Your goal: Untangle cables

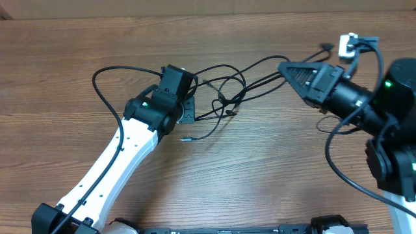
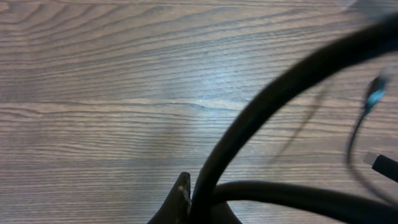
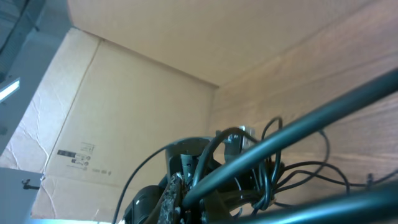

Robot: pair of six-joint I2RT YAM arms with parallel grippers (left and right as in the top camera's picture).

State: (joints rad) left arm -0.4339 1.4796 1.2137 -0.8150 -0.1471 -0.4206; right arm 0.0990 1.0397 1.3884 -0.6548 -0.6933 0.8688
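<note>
Several thin black cables hang tangled above the wooden table, between my two grippers. My left gripper sits at the tangle's left edge and is shut on a cable; in the left wrist view that cable curves up from between the fingertips. My right gripper points left at the tangle's right side, shut on a cable that stretches taut toward the knot. The right wrist view shows the tangle beyond the jaws.
A loose plug tip is just in front of the tangle. The white part at the back right is my right wrist camera with its cord. A cardboard box stands beyond the table's far edge.
</note>
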